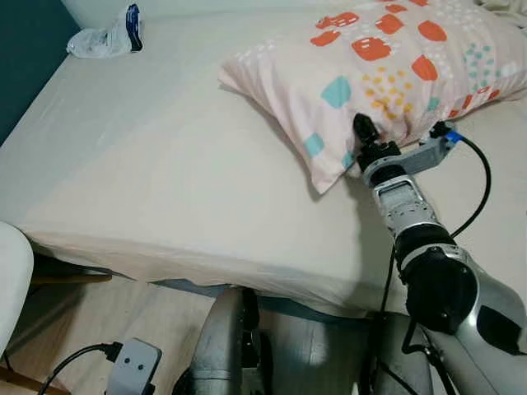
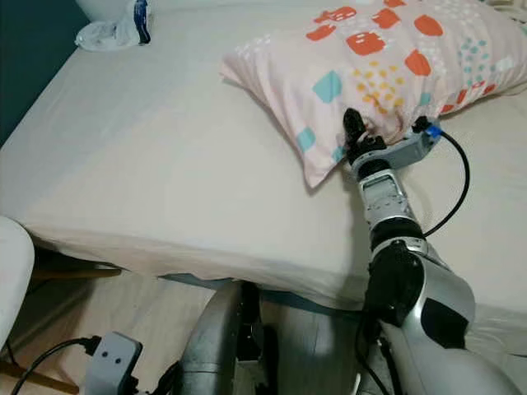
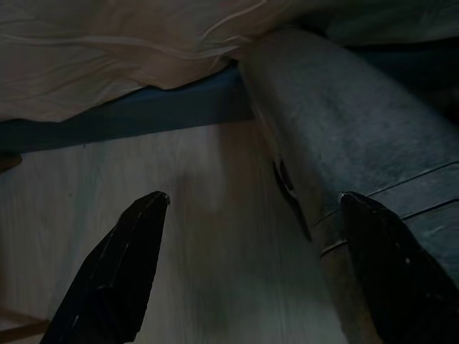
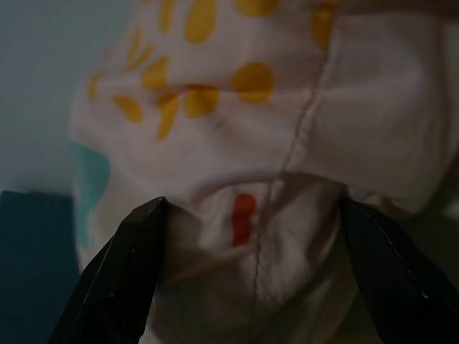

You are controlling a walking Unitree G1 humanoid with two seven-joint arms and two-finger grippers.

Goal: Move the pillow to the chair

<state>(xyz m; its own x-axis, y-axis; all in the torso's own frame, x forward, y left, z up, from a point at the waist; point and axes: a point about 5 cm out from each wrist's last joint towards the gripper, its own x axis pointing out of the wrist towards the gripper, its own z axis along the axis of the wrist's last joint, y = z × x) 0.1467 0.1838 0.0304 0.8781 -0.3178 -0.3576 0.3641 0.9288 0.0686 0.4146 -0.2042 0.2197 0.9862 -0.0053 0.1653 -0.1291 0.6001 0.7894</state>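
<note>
A cream-sheeted bed (image 1: 165, 164) carries the patterned pillow (image 1: 379, 74) at its far right. The right gripper (image 4: 251, 236) reaches the pillow's near edge, jaws spread around a fold of fabric. The left gripper (image 3: 251, 236) hangs over the wooden floor (image 3: 186, 236), jaws spread.

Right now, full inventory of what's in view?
pillow: 1, pale pink with orange, teal and yellow patches, far right of the bed
bed: 1, cream sheet, across the scene
plastic bag: 1, clear with blue, far left corner of the bed
chair: 1, white, partly seen at the left edge
floor: light wood, below the bed
right gripper: open, fingers straddling the pillow's near edge
left gripper: open, hanging over the floor
</note>
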